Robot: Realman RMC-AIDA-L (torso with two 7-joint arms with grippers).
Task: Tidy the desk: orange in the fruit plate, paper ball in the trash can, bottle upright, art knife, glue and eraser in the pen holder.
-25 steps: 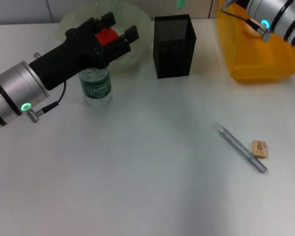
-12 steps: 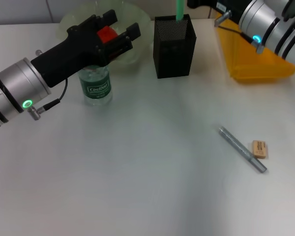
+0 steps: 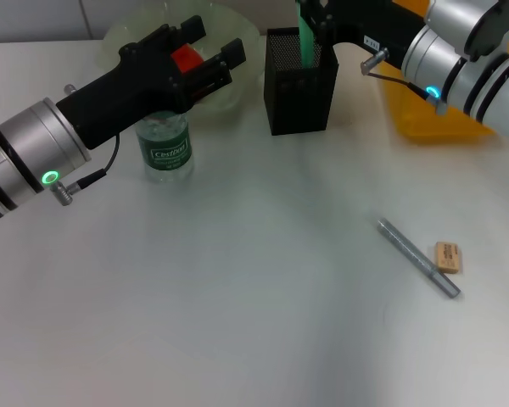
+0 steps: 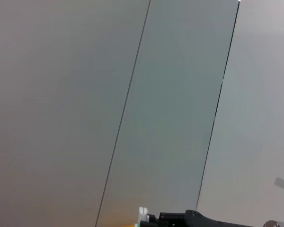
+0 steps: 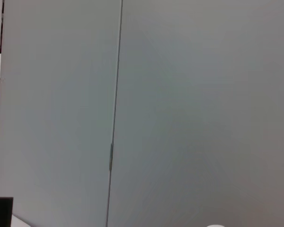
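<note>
White desk (image 3: 237, 322) backed by grey wall panels (image 4: 170, 104).

White desk (image 3: 237, 297), upright bottle (image 3: 165, 148), fruit plate (image 3: 237, 34), pen holder (image 3: 301, 93), trash can (image 3: 441, 119), grey pen (image 3: 417, 257), eraser (image 3: 447, 256)

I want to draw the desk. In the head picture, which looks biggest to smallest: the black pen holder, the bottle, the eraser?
1. Pen holder, biggest.
2. Bottle, partly hidden by the left gripper.
3. Eraser, smallest.

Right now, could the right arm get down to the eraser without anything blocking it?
Probably yes: the eraser lies on open desk, only a grey pen-like tool beside it. The right pincer is busy holding a green item over the pen holder.
</note>
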